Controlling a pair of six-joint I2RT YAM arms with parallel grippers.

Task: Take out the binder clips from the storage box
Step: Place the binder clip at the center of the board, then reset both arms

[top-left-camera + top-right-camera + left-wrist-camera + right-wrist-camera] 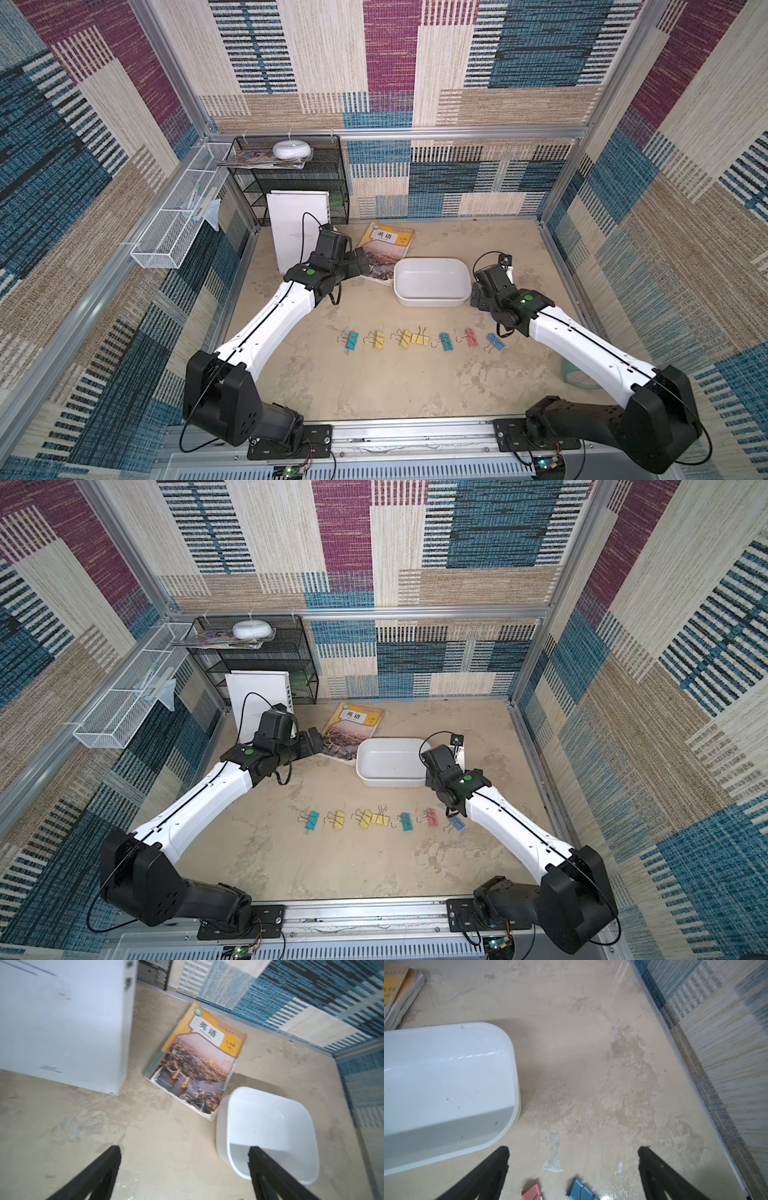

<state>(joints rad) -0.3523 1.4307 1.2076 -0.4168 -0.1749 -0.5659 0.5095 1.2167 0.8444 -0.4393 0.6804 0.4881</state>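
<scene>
Storage box (432, 301) sat on the bench (374, 386), nothing in it, just a few dark specks on the inside. Its back-left corner was right up against the book (388, 249); couldn't tell if they touched.

All seven binder clips (420, 338) were out, in a rough row on the bench between the box and the arm bases. Order from the robot's left: teal, yellow, yellow, yellow, teal, pink, blue. The two middle yellows were touching or overlapping, the rest apart. None touched the box.

Right pincer (573, 1153): jaws wide apart, nothing between them. It hung over bare bench just beside the box's right end. The right wrist view was sharp; pink clip (532, 1192) and blue clip (580, 1189) showed close under the pincer, lying loose on the bench, not gripped.

Left pincer (184, 1152): jaws also wide apart, nothing in them. In both top views it was over the near corner of the book, off the box's left end.

At back left, a white case (295, 228) stood upright against the black mesh shelf (291, 178).
</scene>
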